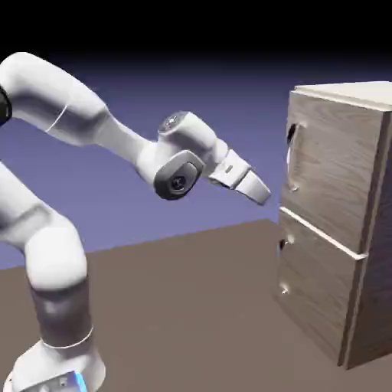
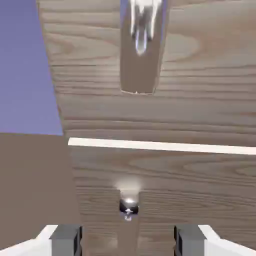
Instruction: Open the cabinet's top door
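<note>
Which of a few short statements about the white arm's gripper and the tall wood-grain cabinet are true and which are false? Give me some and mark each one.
1. The two-finger gripper is clamped on the slim curved metal handle. False: its jaws are open and empty, and in the exterior view a gap separates it from the tall light-brown wood-grain cabinet.
2. The larger upper wood-grain top door lies flush with the cabinet front. True.
3. In the hand view, a small shiny round knob sits between the grey fingertips. True.
4. The handle is on the shorter lower wood-grain panel. False: it is on the top door.
5. The cabinet stands on the brown table. True.
</note>
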Robot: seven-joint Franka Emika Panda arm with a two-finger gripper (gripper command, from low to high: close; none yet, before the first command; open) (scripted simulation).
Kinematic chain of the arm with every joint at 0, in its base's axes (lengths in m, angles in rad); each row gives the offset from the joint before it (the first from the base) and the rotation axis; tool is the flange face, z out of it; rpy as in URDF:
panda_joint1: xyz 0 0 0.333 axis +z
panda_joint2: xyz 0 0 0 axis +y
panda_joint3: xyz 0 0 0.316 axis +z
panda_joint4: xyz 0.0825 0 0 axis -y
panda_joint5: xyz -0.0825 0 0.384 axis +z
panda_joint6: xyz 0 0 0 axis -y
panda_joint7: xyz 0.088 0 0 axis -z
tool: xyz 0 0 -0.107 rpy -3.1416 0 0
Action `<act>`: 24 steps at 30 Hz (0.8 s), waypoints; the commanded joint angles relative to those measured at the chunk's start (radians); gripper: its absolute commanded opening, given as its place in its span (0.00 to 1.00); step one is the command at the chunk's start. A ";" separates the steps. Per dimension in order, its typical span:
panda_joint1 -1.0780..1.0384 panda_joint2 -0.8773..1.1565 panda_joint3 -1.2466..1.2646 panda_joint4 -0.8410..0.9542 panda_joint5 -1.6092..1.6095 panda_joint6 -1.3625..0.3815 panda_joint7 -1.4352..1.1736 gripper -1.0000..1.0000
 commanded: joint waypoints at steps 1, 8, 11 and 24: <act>0.031 0.029 -0.032 0.004 0.044 -0.008 -0.026 0.50; 0.249 0.234 -0.255 0.029 0.348 -0.066 -0.210 0.50; 0.343 0.321 -0.351 0.039 0.479 -0.090 -0.288 0.50; 0.748 0.701 -0.765 0.086 1.044 -0.197 -0.629 0.50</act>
